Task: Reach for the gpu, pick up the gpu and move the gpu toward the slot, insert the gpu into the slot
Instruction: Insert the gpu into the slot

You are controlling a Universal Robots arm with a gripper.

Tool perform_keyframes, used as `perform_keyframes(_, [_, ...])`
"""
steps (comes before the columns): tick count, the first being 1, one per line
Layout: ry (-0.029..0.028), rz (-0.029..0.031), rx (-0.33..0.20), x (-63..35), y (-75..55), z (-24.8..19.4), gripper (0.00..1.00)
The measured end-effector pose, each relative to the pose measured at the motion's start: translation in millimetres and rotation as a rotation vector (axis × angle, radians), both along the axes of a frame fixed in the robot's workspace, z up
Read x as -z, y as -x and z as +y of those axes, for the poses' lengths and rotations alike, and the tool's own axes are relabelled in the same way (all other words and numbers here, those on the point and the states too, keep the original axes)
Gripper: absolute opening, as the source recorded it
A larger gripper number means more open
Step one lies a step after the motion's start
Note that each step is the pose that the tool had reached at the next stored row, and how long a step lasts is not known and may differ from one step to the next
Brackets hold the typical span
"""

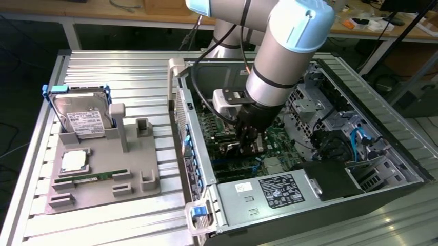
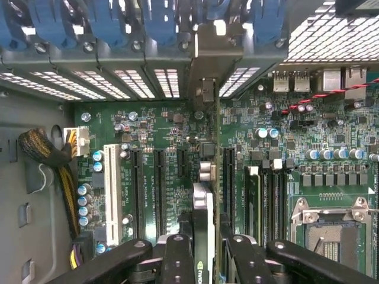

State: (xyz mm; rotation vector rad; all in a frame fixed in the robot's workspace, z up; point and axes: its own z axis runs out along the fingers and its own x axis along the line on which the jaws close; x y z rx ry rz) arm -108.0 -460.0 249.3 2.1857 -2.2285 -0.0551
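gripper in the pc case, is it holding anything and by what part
The tool grips the gpu by its upper edge, one finger on each flat side, the card standing on edge over the motherboard.

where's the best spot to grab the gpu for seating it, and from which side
By its upper long edge, from above, as the gripper does now: the gpu stands on edge over the motherboard, so its flat faces suit the fingers, leaving the connector edge free.
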Motion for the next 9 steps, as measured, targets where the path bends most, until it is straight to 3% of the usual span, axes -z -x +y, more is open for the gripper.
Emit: perform_keyframes(9, [0.0008, 0.0005, 0.0, 0.0, 0.0, -0.1, 0.27])
